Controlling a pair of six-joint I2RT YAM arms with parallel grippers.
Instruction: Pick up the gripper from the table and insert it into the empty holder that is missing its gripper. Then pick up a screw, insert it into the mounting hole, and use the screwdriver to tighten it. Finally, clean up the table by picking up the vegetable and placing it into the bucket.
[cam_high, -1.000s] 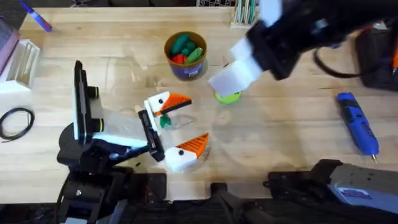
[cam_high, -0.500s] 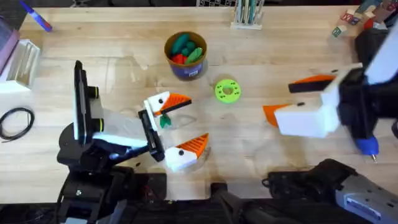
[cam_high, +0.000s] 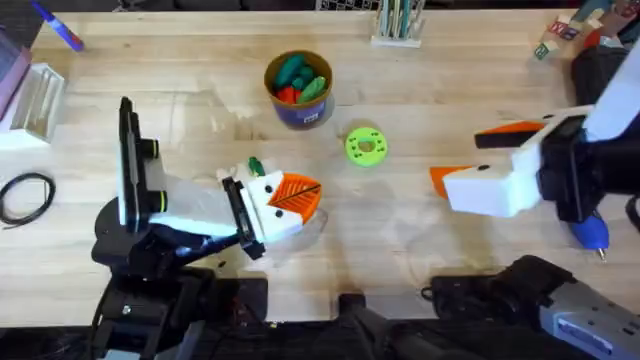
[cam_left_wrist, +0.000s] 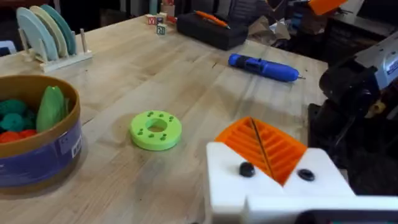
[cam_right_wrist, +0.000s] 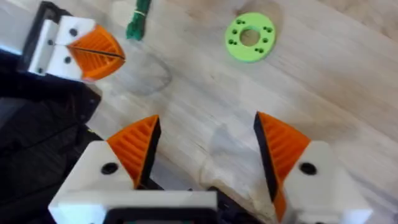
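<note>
Vegetable (cam_high: 256, 166), slim, light and likely slippery, lies on the table just beside the pinched-together left claw (cam_high: 296, 194); grip it mid-length, while the right claw (cam_high: 460, 160) gapes wide.

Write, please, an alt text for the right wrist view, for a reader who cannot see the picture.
The right gripper hangs open over a wooden table, its two orange ribbed pads spread apart with nothing between them. Beyond it lie a lime-green disc and a small dark-green vegetable, and the left gripper is shut, its orange pads together.
</note>
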